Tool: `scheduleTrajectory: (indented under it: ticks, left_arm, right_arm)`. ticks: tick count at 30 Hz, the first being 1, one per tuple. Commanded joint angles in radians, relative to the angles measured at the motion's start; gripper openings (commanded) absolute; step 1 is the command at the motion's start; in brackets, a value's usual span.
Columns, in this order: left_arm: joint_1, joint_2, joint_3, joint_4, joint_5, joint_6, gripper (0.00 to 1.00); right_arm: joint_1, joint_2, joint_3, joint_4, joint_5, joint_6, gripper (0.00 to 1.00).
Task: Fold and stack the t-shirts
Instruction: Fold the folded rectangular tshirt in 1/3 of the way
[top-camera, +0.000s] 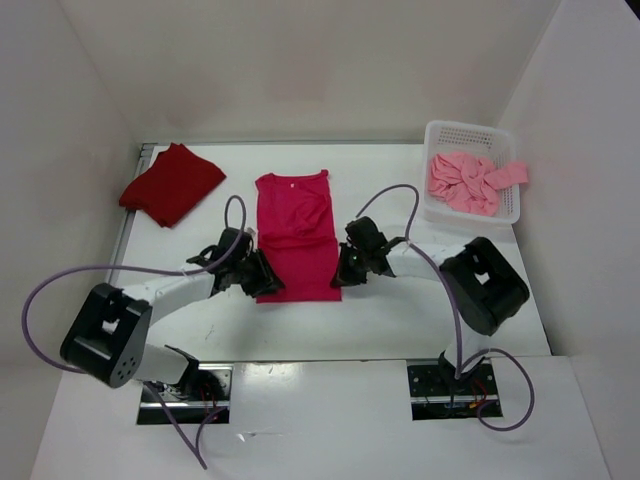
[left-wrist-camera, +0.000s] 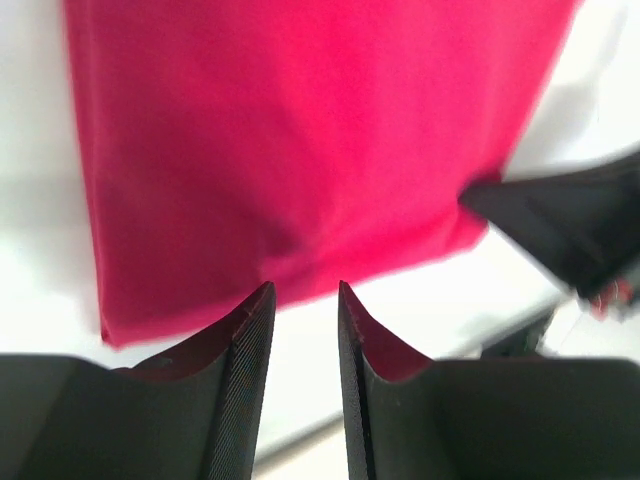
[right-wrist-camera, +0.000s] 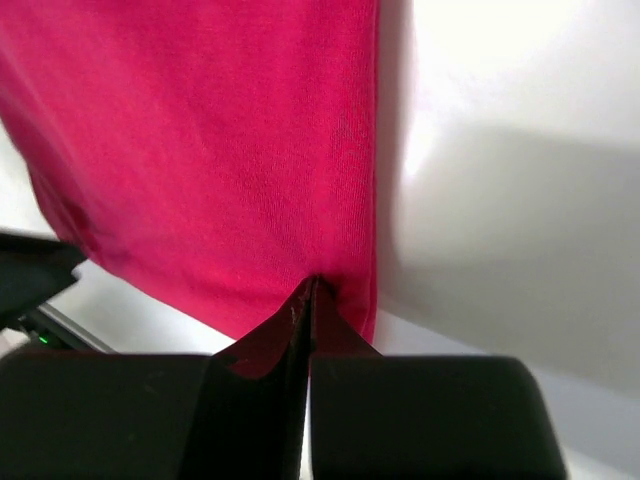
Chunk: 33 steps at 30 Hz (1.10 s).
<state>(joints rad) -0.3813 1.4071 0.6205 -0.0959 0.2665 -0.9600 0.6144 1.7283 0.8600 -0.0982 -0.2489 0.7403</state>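
Two end effectors flank the crimson t-shirt (top-camera: 296, 240), which lies flat at frame centre on the counter (top-camera: 400, 310). Left end effector (left-wrist-camera: 305, 295): jaws narrowly apart, empty, just short of the lower-left hem. Right end effector (right-wrist-camera: 312, 288): jaws closed, pinching the lower-right hem corner.

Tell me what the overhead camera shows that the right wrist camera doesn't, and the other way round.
Only overhead: the dark red t-shirt folded at far left, the white basket at far right holding the crumpled salmon pink t-shirt, and the full outline of the crimson-pink t-shirt lying flat between the arms. Only the right wrist: the right gripper up close, closed, its tips pinching the hem near a corner. Both: the crimson-pink t-shirt and the right gripper at its near right corner.
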Motion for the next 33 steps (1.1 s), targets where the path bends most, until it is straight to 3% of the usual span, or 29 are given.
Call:
scheduleTrajectory:
  ticks: [1,6,10,12,13,14,18,19,20,22,24,26,28,29,30,32,33]
  left_arm:
    - [-0.062,-0.112,-0.024,-0.077,0.001,-0.052,0.39]
    - [-0.035,-0.137,0.154,-0.218,-0.130,0.067,0.39]
    - [0.010,-0.088,0.306,-0.246,-0.156,0.076,0.32]
    - [0.010,-0.076,0.407,-0.237,-0.138,0.148,0.32]
    - [0.019,-0.076,0.433,-0.228,-0.115,0.183,0.26]
    - [0.033,-0.076,0.446,-0.173,0.016,0.217,0.29]
    - [0.166,-0.094,0.264,0.121,0.366,0.161,0.28]
    - [0.177,-0.108,0.224,0.245,0.419,0.161,0.28]
    - [0.188,-0.117,0.200,0.246,0.444,0.161,0.28]
    - [0.179,-0.117,0.246,0.088,0.383,0.291,0.33]
    - [0.179,-0.117,0.260,0.007,0.332,0.348,0.30]
    - [0.188,-0.117,0.245,-0.013,0.312,0.331,0.25]
    - [0.188,-0.117,0.213,0.021,0.380,0.259,0.20]
    - [0.179,-0.117,0.191,0.033,0.393,0.235,0.11]
    - [0.165,-0.117,0.158,0.010,0.393,0.221,0.08]
    - [0.144,-0.129,0.119,-0.007,0.307,0.202,0.06]
    - [0.144,-0.129,0.082,-0.033,0.283,0.181,0.00]
  right_arm:
    - [0.011,-0.097,-0.059,-0.147,0.075,-0.016,0.00]
    - [0.011,-0.160,0.074,-0.251,0.114,-0.067,0.05]
    - [0.011,-0.103,0.192,-0.193,0.036,-0.067,0.08]
    - [0.021,-0.050,0.247,-0.141,-0.045,-0.067,0.08]
    - [0.021,0.003,0.266,-0.127,-0.059,-0.067,0.08]
    - [0.021,0.026,0.304,-0.118,-0.072,-0.067,0.08]
    - [0.021,0.114,0.393,-0.106,-0.090,-0.058,0.08]
    - [0.031,0.154,0.413,-0.106,-0.090,-0.058,0.08]
    - [0.047,0.175,0.456,-0.115,-0.099,-0.058,0.08]
    - [0.063,0.214,0.487,-0.124,-0.108,-0.058,0.08]
    - [0.079,0.264,0.517,-0.114,-0.118,-0.049,0.08]
    - [0.088,0.304,0.543,-0.104,-0.118,-0.039,0.08]
    - [0.088,0.330,0.565,-0.095,-0.118,-0.039,0.08]
    - [0.088,0.355,0.592,-0.106,-0.096,-0.039,0.08]
    - [0.088,0.367,0.606,-0.106,-0.086,-0.039,0.08]
    - [0.088,0.393,0.649,-0.130,-0.053,-0.053,0.08]
    - [0.088,0.402,0.660,-0.130,-0.043,-0.053,0.08]
